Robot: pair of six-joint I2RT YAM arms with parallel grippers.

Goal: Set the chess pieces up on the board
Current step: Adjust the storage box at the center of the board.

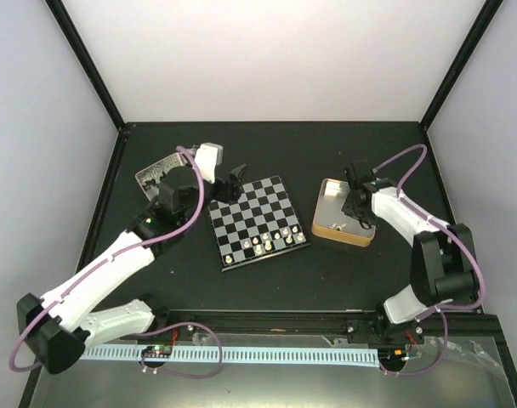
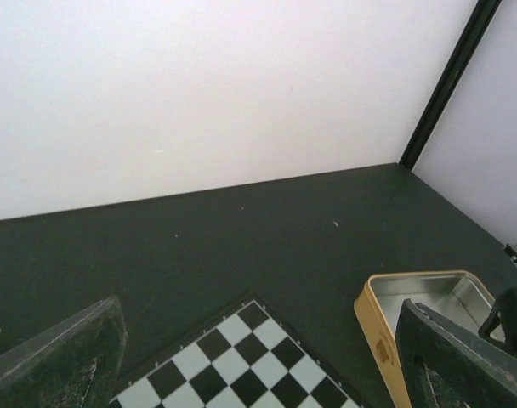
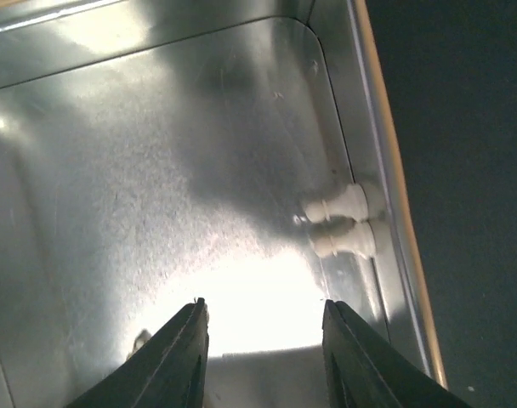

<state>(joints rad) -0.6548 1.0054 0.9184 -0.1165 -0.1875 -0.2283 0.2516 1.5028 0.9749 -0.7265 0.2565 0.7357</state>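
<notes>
Two cream-white chess pieces (image 3: 343, 240) lie side by side against the one tin's (image 3: 156, 153) wall, ahead and right of the right gripper's (image 3: 263, 314) parted, empty fingers (image 3: 178, 357), and one board (image 2: 241, 365) corner shows between the left gripper's (image 2: 258, 310) widely parted, empty fingers (image 2: 63, 357).

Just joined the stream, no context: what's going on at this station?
Two arms are setting up a chess set. The right gripper hangs open inside the tan tin, just short of two cream pieces lying on their sides against its wall. The left gripper is open and empty at the far-left corner of the board. A group of cream pieces stands on its two near rows; the other rows look bare.
</notes>
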